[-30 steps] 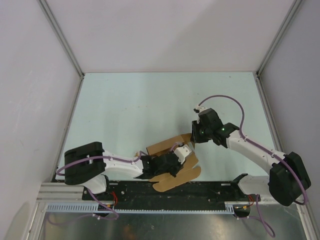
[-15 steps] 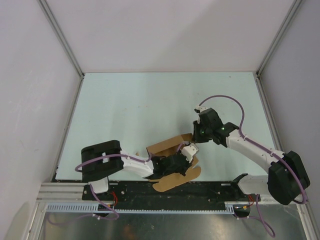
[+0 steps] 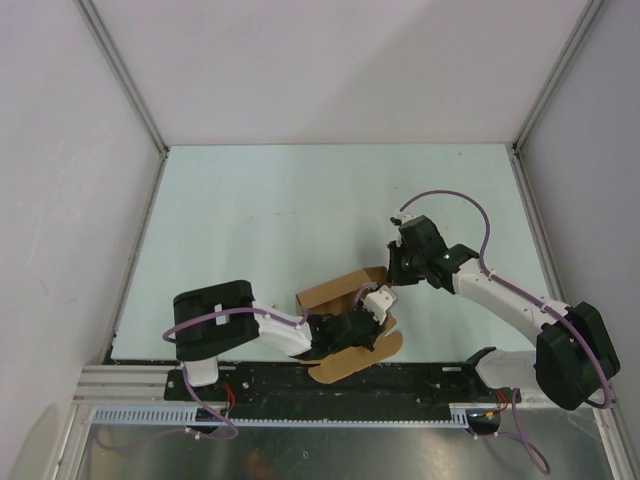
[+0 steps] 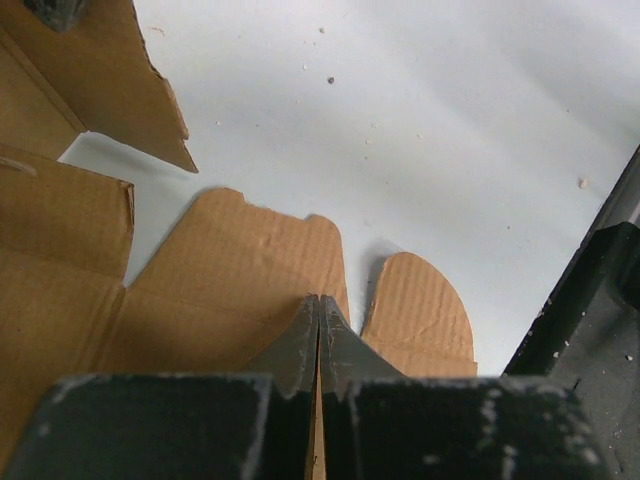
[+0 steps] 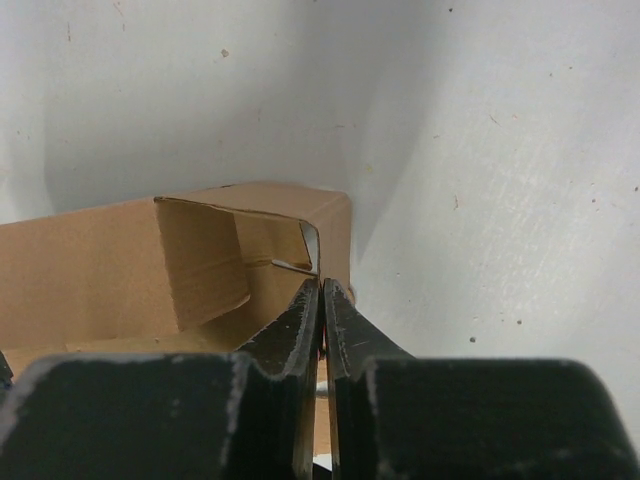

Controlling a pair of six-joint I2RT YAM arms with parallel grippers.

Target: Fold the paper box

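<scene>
Left arm [image 3: 215, 316] has swung rightward along the lower edge of the top view, and both end effectors have closed down. Left end effector [image 4: 318, 300]: fingers pressed together, tips on a flat flap of the paper box [image 3: 325, 294], which lies lower centre on the bench [image 3: 300, 210]. A grip is not confirmable; it is probably pinning the sheet. Right end effector [image 5: 321, 282], barely shifted, is all but closed on the raised end wall's edge, presumably to fold it.
</scene>
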